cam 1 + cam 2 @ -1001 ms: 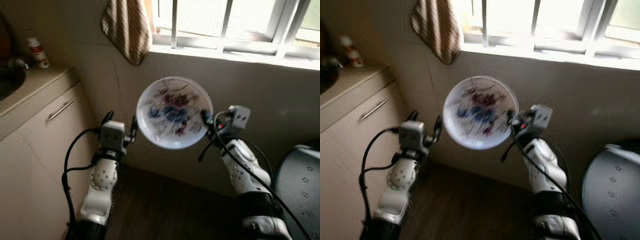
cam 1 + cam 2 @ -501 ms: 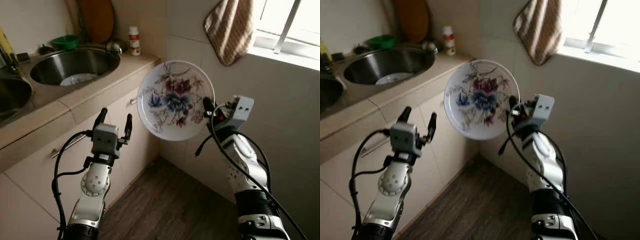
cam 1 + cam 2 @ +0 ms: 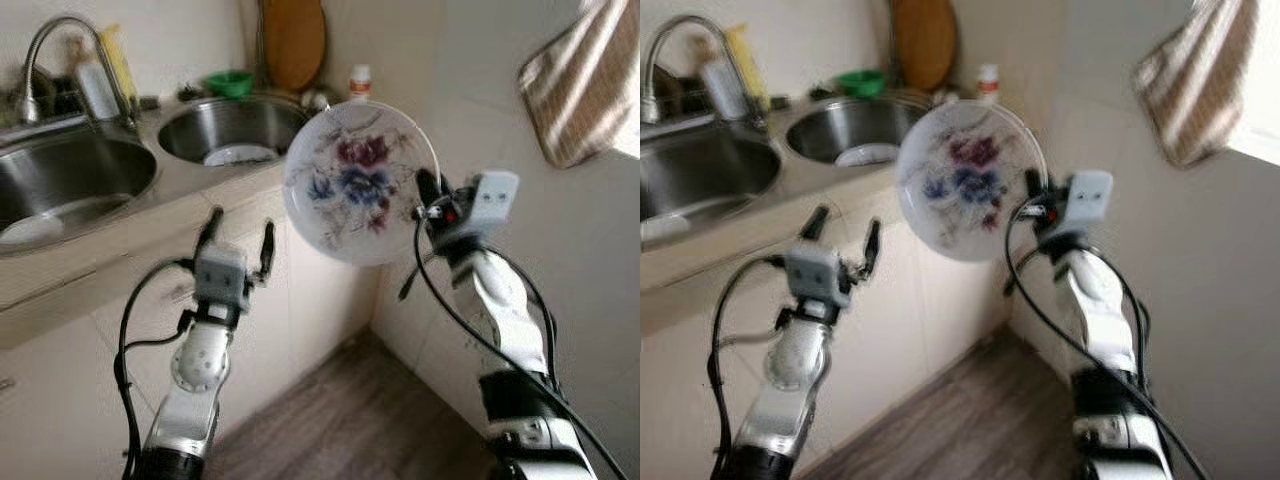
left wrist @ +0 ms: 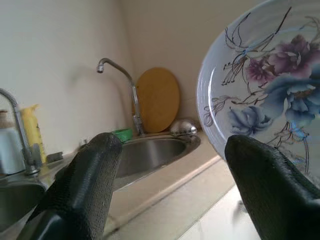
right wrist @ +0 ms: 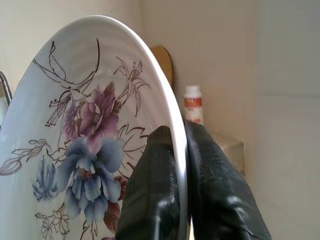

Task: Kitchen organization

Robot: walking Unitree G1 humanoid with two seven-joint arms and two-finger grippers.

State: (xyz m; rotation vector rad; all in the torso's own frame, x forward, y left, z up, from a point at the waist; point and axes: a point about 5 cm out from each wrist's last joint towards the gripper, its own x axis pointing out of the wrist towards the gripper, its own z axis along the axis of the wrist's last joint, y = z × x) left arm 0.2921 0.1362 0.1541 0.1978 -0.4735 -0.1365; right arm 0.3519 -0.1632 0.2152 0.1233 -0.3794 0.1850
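Note:
A white plate (image 3: 360, 180) painted with purple and blue flowers stands on edge in the air, facing me, before the counter's corner. My right gripper (image 3: 428, 192) is shut on the plate's right rim, one finger on each face, as the right wrist view shows (image 5: 175, 165). My left gripper (image 3: 238, 232) is open and holds nothing, raised to the left of the plate and a little lower. In the left wrist view the plate (image 4: 270, 90) sits beyond the gripper's spread fingers (image 4: 85, 180).
A counter (image 3: 170, 215) with two steel sinks (image 3: 235, 130) runs along the left, a white dish (image 3: 238, 155) lying in the far one. A tap (image 3: 45, 45), bottles, a green bowl (image 3: 230, 82) and a round wooden board (image 3: 292, 40) line the wall. A striped towel (image 3: 585, 85) hangs at right.
The camera has swung left, bringing both sinks and the tap into view and pushing the towel to the right. Both arms and the held plate have moved and turned too.

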